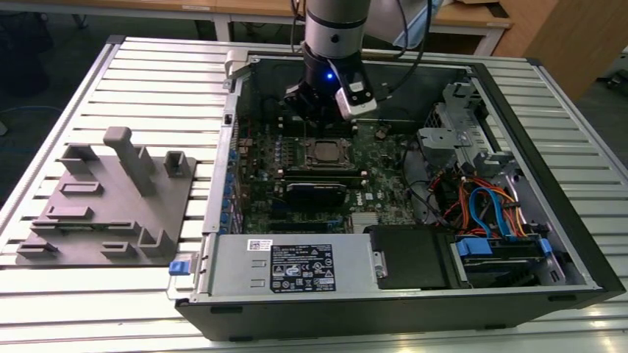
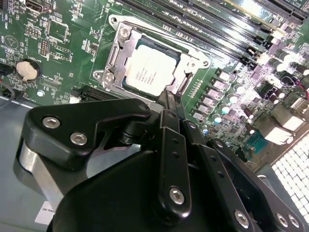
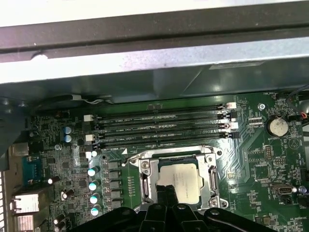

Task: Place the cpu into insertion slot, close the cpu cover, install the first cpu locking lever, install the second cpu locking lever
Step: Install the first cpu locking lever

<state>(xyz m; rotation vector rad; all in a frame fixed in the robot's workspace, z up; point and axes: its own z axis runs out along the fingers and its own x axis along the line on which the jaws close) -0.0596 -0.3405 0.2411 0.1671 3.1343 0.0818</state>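
Exterior view first: we see a pale slatted metal table (image 1: 118, 309) carrying an open black tower computer case (image 1: 393, 320), laid on its side, with a green motherboard (image 1: 260, 193) exposed inside. Our landmark is the insertion slot (image 1: 305, 154), a small square socket with a silvery rim near the middle of that board. A grey robot arm (image 1: 336, 22) comes down into the case just behind the slot. A grey power-supply box (image 1: 235, 272) sits well in front of the slot, by the case's near wall. A flat grey fixture plate with upright pegs (image 1: 98, 220) lies on the table outside the case, well away from the slot toward the exterior view's left. In the first wrist view, four long black memory slots (image 3: 159, 128) run side by side just beyond the slot. In the second wrist view the cpu cover (image 2: 118, 55), a thin silvery frame plate, lies flat on the slot, and through its window we see the cpu (image 2: 152, 70), a dull silver square chip seated in the slot. The black gripper (image 2: 169, 99) has its fingers pressed together on nothing, their tip at the slot's edge beside the cpu.
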